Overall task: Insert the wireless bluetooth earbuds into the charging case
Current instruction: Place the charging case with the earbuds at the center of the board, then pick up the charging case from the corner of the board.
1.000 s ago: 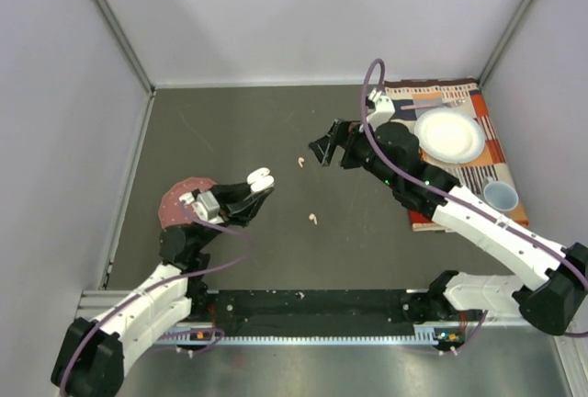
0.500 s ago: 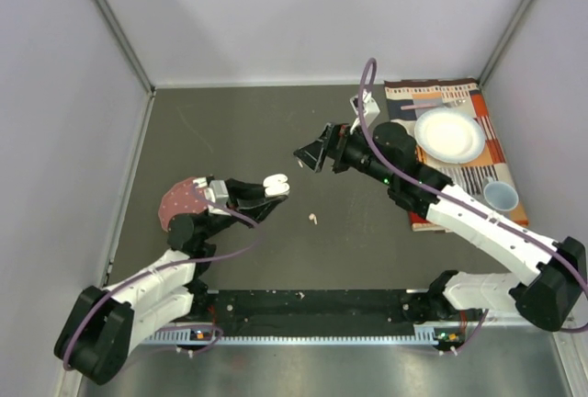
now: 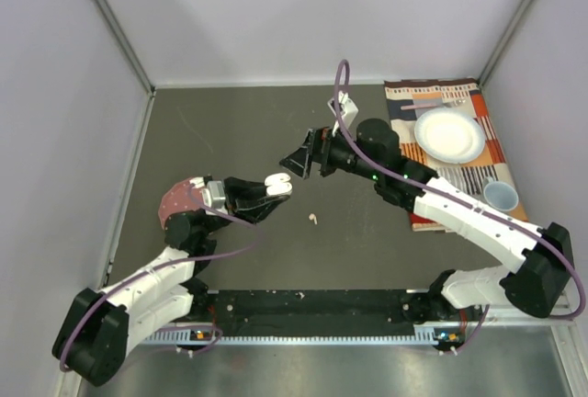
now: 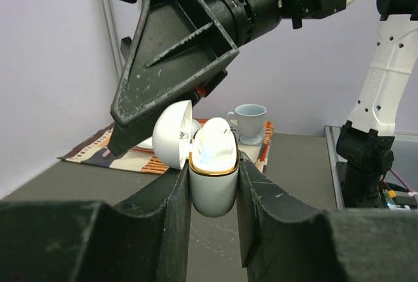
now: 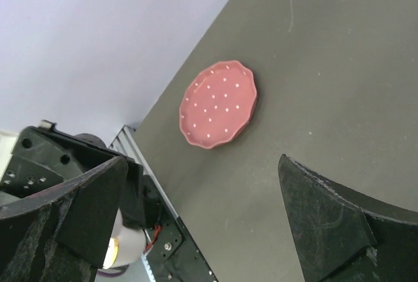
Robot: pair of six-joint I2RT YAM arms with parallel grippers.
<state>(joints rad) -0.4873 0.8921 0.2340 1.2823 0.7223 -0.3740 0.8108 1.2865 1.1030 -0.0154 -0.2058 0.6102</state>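
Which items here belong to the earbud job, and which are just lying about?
Job: charging case, lid open, clamped in left end effector; loose earbud; open right end effector.
Lying about: pink plate, placemat, white plate, cup.
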